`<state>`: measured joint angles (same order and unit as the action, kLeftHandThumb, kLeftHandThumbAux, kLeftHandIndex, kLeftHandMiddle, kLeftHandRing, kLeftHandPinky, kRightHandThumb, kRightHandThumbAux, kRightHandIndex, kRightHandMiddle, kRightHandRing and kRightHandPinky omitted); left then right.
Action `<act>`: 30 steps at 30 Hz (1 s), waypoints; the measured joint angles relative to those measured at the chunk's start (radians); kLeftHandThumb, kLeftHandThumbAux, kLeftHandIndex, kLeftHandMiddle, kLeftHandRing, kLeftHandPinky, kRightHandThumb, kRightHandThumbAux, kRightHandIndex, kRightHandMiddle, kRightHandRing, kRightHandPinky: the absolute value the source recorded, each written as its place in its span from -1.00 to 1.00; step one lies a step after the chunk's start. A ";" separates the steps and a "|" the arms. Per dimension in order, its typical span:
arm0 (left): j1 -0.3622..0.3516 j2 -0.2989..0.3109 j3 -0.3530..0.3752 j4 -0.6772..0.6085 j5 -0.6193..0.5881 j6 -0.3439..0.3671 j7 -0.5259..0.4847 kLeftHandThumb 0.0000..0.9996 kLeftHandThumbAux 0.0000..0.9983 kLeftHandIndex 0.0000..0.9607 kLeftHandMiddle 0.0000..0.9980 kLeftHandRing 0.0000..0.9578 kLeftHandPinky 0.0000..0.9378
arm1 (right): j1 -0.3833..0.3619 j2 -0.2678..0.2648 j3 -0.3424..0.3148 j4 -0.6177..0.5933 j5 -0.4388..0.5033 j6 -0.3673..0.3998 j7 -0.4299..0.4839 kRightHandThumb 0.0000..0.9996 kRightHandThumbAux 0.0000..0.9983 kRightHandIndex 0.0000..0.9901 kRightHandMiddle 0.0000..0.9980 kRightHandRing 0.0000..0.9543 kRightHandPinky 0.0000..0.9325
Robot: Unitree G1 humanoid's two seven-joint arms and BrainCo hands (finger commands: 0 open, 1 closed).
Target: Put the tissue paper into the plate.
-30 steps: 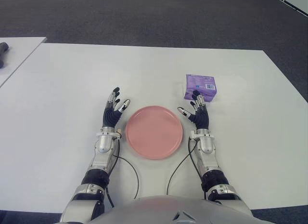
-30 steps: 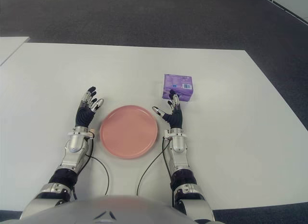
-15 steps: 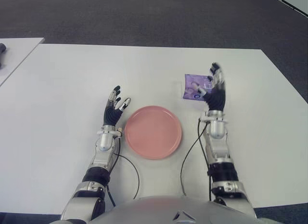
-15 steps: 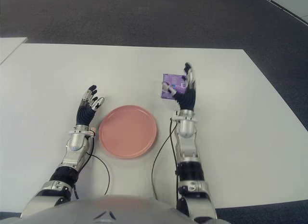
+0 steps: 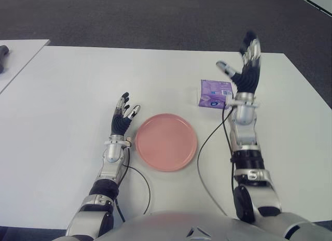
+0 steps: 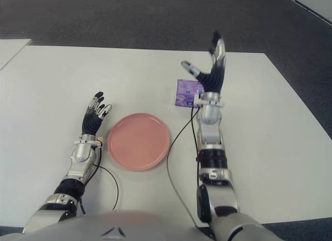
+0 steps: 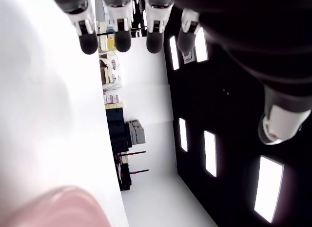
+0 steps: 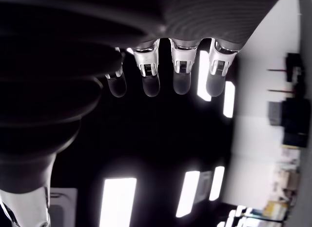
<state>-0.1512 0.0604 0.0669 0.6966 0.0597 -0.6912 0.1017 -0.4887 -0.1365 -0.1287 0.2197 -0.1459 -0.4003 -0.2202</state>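
Right robot hand (image 5: 245,70) spread, empty, above tissue pack (image 5: 215,93)

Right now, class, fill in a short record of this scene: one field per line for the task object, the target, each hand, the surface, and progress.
task object: purple tissue packet, lying on the table, apart from the plate
target: pink plate, nothing in it
right hand: raised above the table, showing just right of the packet, fingers spread, holding nothing
left hand: open, idle, left of the plate
surface: white table
progress: packet not yet grasped, not in the plate
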 measured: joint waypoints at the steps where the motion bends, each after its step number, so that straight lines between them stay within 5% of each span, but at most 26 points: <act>1: -0.002 0.000 0.000 0.002 -0.001 -0.002 0.000 -1.00 -0.05 -1.00 -1.00 -1.00 -1.00 | -0.016 -0.005 -0.001 -0.007 0.001 0.008 0.003 -0.63 0.45 -0.83 -0.89 -0.99 -1.00; 15: -0.023 0.000 0.000 0.025 -0.006 -0.013 -0.006 -1.00 -0.06 -1.00 -1.00 -1.00 -1.00 | -0.158 -0.091 0.072 -0.048 -0.009 0.136 0.184 -0.16 0.40 -0.83 -0.81 -0.90 -1.00; 30: -0.031 -0.001 0.004 0.044 -0.011 -0.013 -0.005 -1.00 -0.05 -1.00 -1.00 -1.00 -1.00 | -0.378 -0.269 0.232 0.350 -0.228 -0.073 0.229 -0.19 0.15 -1.00 -0.89 -0.98 -1.00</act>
<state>-0.1826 0.0598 0.0706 0.7410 0.0491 -0.7040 0.0963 -0.8664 -0.4056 0.1037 0.5699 -0.3742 -0.4732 0.0087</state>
